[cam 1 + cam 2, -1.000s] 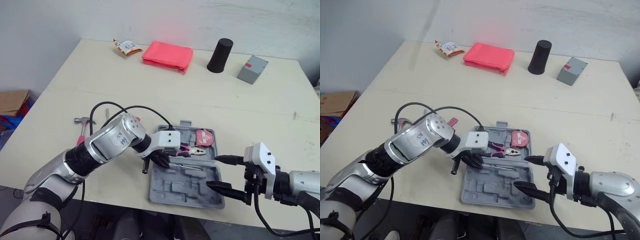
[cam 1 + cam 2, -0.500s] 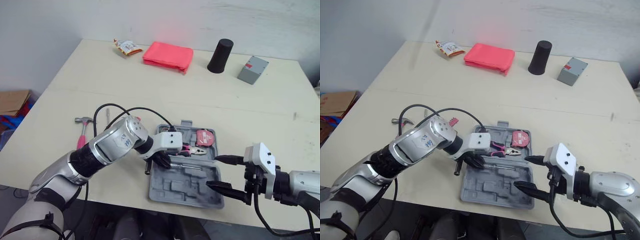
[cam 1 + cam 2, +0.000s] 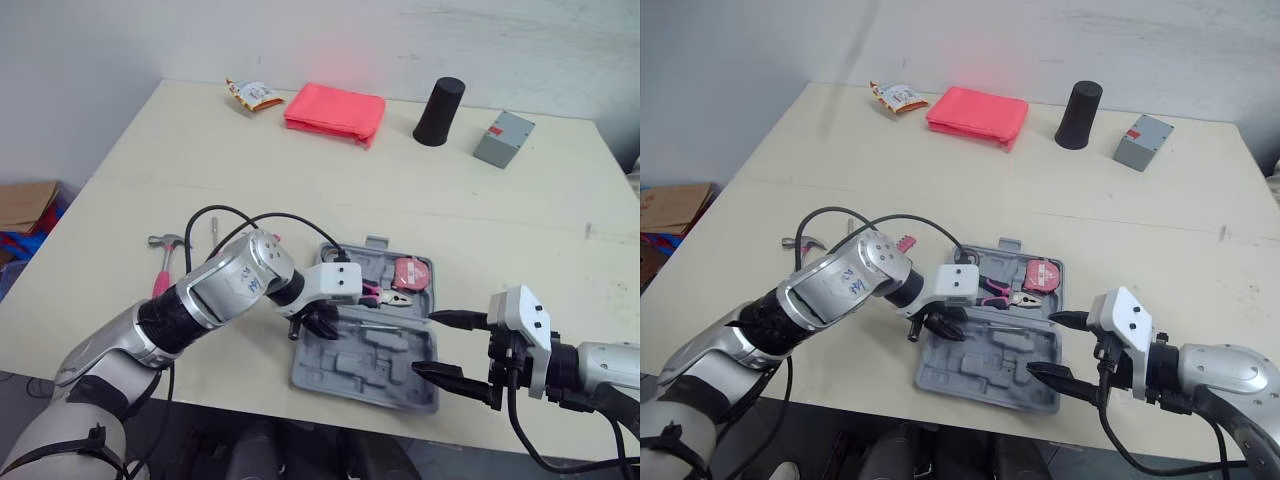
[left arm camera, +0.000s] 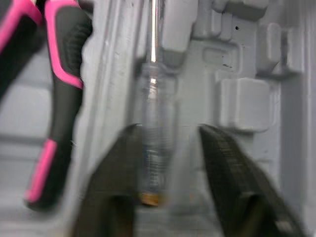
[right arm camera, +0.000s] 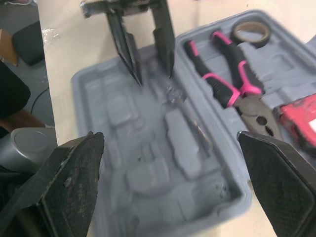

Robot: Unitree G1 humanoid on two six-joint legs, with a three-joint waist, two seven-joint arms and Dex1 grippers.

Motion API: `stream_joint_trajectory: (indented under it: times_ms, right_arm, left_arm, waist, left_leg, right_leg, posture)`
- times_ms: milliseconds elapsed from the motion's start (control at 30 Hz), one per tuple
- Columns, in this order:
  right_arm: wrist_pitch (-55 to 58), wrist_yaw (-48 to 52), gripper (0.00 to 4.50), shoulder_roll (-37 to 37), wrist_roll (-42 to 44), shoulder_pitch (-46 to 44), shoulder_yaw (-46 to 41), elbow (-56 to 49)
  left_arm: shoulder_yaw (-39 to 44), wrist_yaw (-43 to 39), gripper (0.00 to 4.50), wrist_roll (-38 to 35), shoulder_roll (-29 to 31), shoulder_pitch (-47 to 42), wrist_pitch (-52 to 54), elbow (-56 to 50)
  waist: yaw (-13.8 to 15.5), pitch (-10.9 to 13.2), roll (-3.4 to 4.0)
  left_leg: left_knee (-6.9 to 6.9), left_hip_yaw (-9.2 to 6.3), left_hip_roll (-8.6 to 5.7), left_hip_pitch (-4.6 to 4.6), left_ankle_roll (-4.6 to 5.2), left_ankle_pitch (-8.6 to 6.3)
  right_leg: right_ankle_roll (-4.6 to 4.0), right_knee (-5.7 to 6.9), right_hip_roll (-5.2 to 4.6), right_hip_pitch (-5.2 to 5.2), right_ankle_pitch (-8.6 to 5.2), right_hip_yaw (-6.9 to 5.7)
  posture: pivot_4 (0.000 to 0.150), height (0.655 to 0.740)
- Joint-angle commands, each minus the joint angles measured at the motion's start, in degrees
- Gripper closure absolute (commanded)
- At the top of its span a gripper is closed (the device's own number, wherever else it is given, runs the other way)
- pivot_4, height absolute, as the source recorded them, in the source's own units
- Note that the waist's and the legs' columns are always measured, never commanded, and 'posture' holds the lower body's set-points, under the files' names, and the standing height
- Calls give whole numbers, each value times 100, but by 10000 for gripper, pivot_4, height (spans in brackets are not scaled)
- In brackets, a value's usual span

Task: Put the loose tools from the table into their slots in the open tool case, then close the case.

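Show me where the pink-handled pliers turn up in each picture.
Left eye view: pliers in the tool case's far half, beside the red tape measure.
Right eye view: same place.
Left wrist view: pliers' handle beside the screwdriver.
Right wrist view: pliers alongside the screwdriver.
Shared landmark: the screwdriver.

The grey moulded-plastic tool case (image 3: 372, 378) lies open and flat near the table's front edge, slightly askew to that edge, its 2 halves spread. In the far half, pliers with pink-and-black handles (image 3: 384, 296) lie on their side, nose toward a red tape measure (image 3: 412, 274) seated in the far right corner. A screwdriver with a clear handle and bare steel shaft (image 4: 152, 143) lies along the middle of the case, just beside the pliers. Well left of the case, a hammer with a pink handle (image 3: 162, 268) lies on the table, its steel head at the far end.
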Motion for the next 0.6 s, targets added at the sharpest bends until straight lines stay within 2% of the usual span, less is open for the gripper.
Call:
stream_joint_trajectory:
  times_ms: [33,133,300,400,567,600]
  right_arm:
    - [-148,29,0,67,0,9,-4,-132]
    - [-165,41,0,87,-24,-7,21,-106]
    - [-230,77,0,75,-86,-37,28,-16]
    - [-242,103,0,81,-94,-75,19,45]
    - [-249,100,0,101,-124,-184,92,158]
    - [-248,97,0,100,-120,-206,102,180]
  left_arm:
    - [530,-59,12967,-181,135,-302,310,-372]
    - [1088,-69,12967,-451,278,65,145,-451]
    - [2113,-382,12967,-687,274,1443,-2129,63]
    - [2687,-517,21236,-1050,-110,1762,-2956,609]
    - [2716,-668,44737,-1011,-681,1858,-3721,1195]
    - [2644,-675,44737,-919,-773,1852,-3843,1342]
  waist:
    - [11,0,0]
    - [-8,-1,2]
    - [-7,-7,13]
    - [5,-7,13]
    - [21,-7,12]
    - [19,-8,12]
  left_leg:
    - [1,0,0,0,0,0]
    - [1,1,0,0,0,0]
    - [-2,3,4,12,-1,0]
    - [7,1,5,10,-1,1]
    - [19,2,2,4,13,-12]
    - [19,4,3,1,12,-13]
  right_leg:
    - [0,0,0,0,0,0]
    - [0,-2,-1,1,0,0]
    - [-2,3,0,4,-3,0]
    - [-3,7,0,6,-2,-2]
    - [1,-6,-4,16,-1,-5]
    - [1,-6,-3,12,-1,-5]
  posture:
    - [1500,7348]
    - [1500,7348]
    - [1500,7348]
    - [1500,7348]
    - [1500,7348]
    - [1500,7348]
